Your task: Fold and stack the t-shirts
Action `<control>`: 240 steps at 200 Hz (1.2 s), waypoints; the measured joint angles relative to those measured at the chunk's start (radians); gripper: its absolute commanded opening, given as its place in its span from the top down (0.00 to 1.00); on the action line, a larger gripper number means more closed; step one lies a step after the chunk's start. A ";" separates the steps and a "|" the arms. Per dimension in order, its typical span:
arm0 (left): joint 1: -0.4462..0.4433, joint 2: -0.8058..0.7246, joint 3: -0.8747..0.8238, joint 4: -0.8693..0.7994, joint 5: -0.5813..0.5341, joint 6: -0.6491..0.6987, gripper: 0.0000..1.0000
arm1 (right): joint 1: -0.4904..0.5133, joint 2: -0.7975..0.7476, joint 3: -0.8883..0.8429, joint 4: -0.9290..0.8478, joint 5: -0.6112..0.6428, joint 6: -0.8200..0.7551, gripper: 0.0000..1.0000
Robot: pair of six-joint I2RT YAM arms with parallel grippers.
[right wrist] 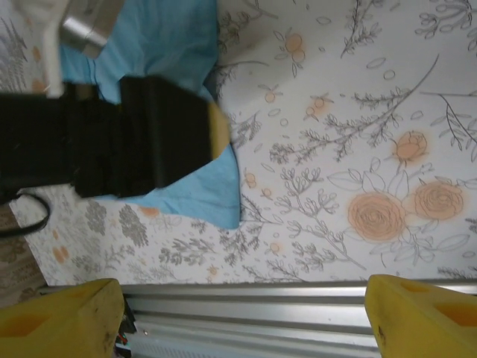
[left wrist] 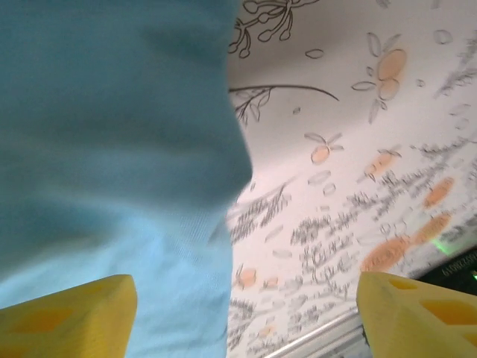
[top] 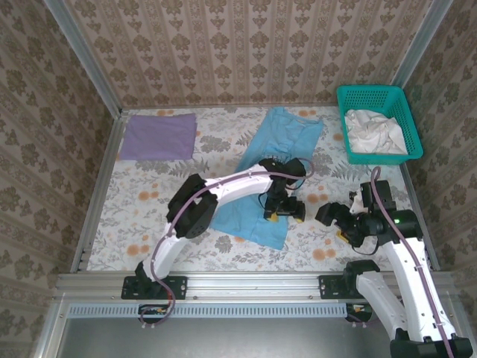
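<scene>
- Top external view: the lavender t-shirt [top: 159, 136] lies flat as a neat rectangle at the far left of the counter [top: 149, 201]. I judge it finished and parked there as the base of the stack.
- The blue t-shirt [top: 287, 134] stretches as a long band from far centre toward the near edge. It looks partly folded, narrowed lengthwise but not yet shortened.
- My left hand [top: 285, 212] sits over the near right part of that band. From the left wrist, the fingers of my left hand [left wrist: 246, 321] stand wide apart. The blue t-shirt [left wrist: 112, 149] lies flat beneath them on one side and bare counter [left wrist: 358, 149] on the other, with no cloth pinched.
- My right hand [top: 337, 222] waits to the right of the shirt, apart from it, probably keeping out of the left arm's way.
- Seen from the right wrist, my right hand [right wrist: 242, 321] is spread wide and empty, above the rail [right wrist: 261, 298] at the counter's edge. A corner of the blue t-shirt [right wrist: 201, 190] lies ahead of it.
- The teal basket [top: 373, 91] at the far right holds a crumpled white cloth [top: 373, 133], perhaps awaiting its turn.
- Writing: I can read none. The blue cloth facing up is plain, the lavender shirt bears nothing, and the arms show no legible brand.
</scene>
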State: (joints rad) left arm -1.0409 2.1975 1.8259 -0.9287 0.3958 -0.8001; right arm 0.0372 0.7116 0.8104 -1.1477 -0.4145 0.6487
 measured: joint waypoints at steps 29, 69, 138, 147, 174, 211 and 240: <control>0.094 -0.244 -0.107 -0.026 -0.025 0.039 0.14 | 0.000 0.044 -0.017 0.116 0.019 0.064 0.24; 0.440 -0.575 -0.299 -0.005 -0.086 0.135 0.23 | 0.039 0.290 -0.030 0.390 0.109 0.222 0.44; 0.713 -0.659 -0.624 0.018 -0.043 0.244 0.40 | 0.131 0.987 0.481 0.622 0.267 0.278 0.56; 0.722 -0.658 -0.625 0.026 -0.044 0.252 0.40 | 0.131 1.070 0.571 0.630 0.280 0.266 0.55; 0.707 -0.659 -0.627 0.060 -0.063 0.248 0.40 | 0.130 1.329 0.888 0.590 0.305 0.198 0.51; 0.694 -0.659 -0.623 0.059 -0.084 0.222 0.40 | 0.120 1.621 1.257 0.496 0.334 0.126 0.50; 0.694 -0.659 -0.584 0.014 -0.115 0.281 0.39 | 0.120 1.830 1.567 0.365 0.388 0.087 0.48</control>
State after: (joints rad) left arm -0.3473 1.5387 1.2415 -0.9142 0.2806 -0.5190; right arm 0.1574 2.5420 2.3779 -0.7826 -0.0269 0.7353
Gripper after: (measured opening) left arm 0.609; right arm 0.513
